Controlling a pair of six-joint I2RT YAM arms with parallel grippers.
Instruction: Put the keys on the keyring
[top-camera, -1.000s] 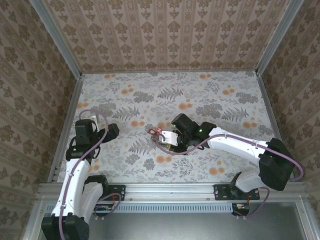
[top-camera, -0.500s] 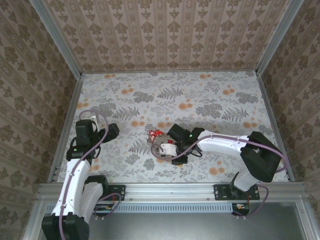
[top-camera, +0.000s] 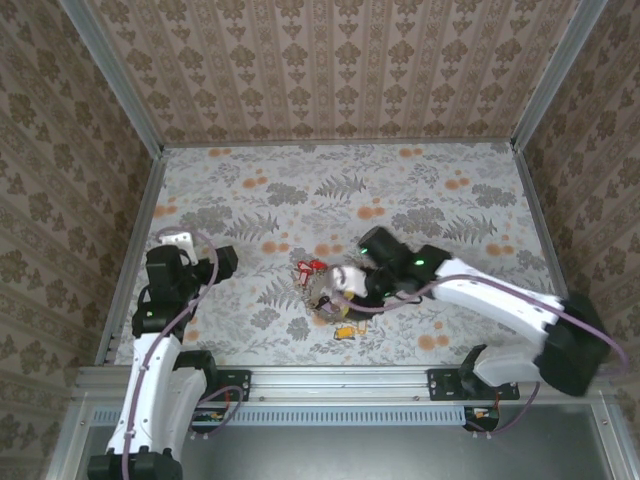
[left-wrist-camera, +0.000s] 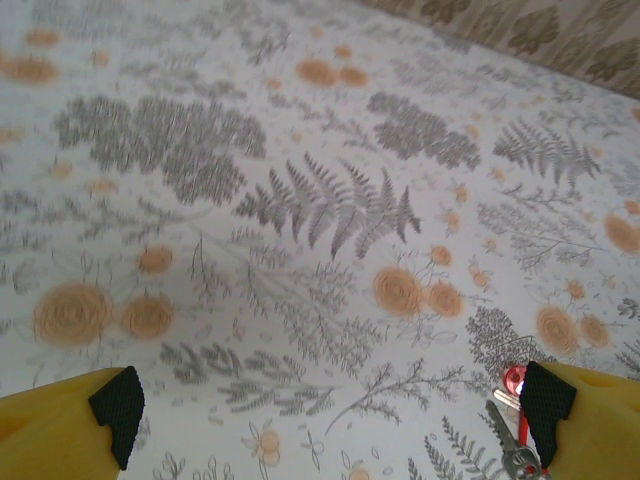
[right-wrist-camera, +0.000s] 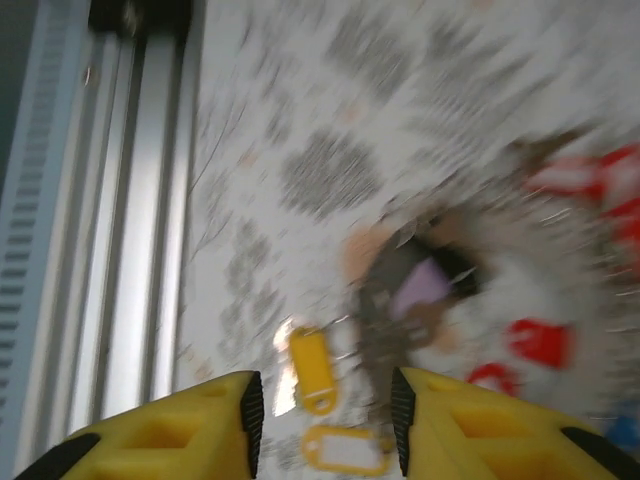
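The keyring (top-camera: 320, 292), a broad grey-brown ring, lies on the floral table with red-headed keys (top-camera: 310, 267) fanned at its far side. A yellow-headed key (top-camera: 343, 330) lies just in front of it. In the blurred right wrist view two yellow tags (right-wrist-camera: 312, 368) lie on the table between my fingertips, with red tags (right-wrist-camera: 535, 342) to the right. My right gripper (top-camera: 347, 282) (right-wrist-camera: 325, 420) hovers over the ring, jaws apart, holding nothing. My left gripper (top-camera: 228, 260) (left-wrist-camera: 330, 405) stands wide open to the left. A red key (left-wrist-camera: 515, 380) shows beside its right pad (left-wrist-camera: 545, 398).
An aluminium rail (top-camera: 350, 381) (right-wrist-camera: 100, 200) runs along the table's near edge, close to the yellow tags. Patterned walls (top-camera: 340, 70) enclose the table on three sides. Bare floral tablecloth (top-camera: 400, 180) stretches behind the keys.
My right gripper has gone from shut to open. It swung slightly right and back from the ring, and the yellow key now lies on the table. The left arm barely moved.
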